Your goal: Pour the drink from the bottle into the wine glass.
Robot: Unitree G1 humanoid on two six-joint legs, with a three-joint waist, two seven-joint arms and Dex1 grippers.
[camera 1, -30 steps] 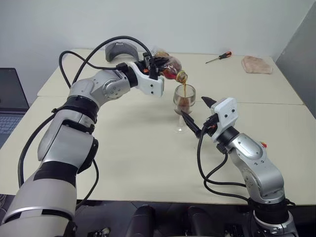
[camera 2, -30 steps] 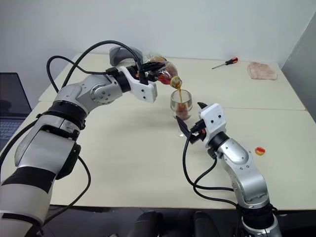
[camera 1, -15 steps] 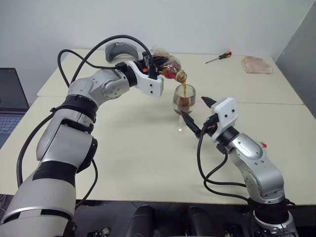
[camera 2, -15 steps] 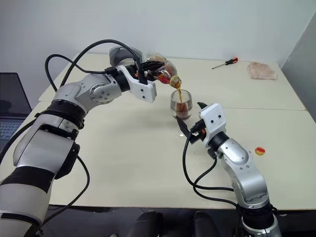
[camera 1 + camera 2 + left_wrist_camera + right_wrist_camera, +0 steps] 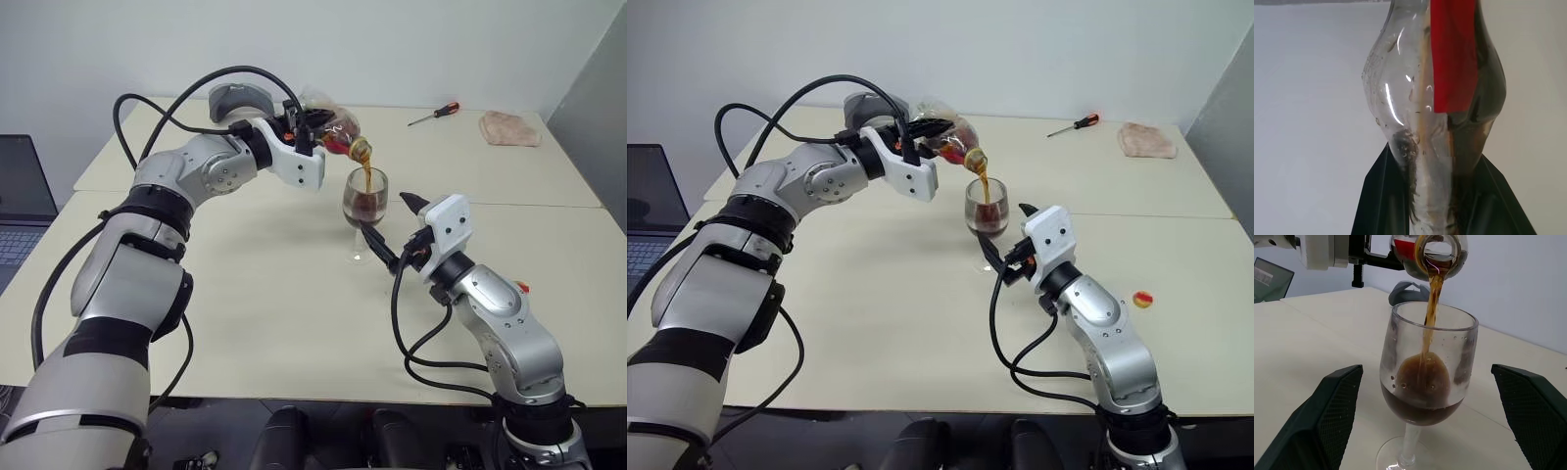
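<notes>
My left gripper (image 5: 312,130) is shut on the clear bottle (image 5: 333,134), held tilted with its open mouth down over the wine glass (image 5: 364,201). The red label (image 5: 1452,54) shows up close between the black fingers (image 5: 1376,200). A thin stream of the dark brown drink (image 5: 1431,303) runs from the mouth into the bowl, where it pools in the lower part (image 5: 1422,409). The glass stands upright on the table (image 5: 255,294). My right gripper (image 5: 380,208) is open, one finger on each side of the bowl without touching it.
At the table's far side lie a screwdriver (image 5: 434,114), a pink cloth (image 5: 508,128) and a grey curved object (image 5: 240,101). A small yellow and red piece (image 5: 1143,299) lies near my right arm. A laptop (image 5: 22,196) sits past the left edge.
The drink keeps flowing and its level in the glass has risen a little. Both arms have held still.
</notes>
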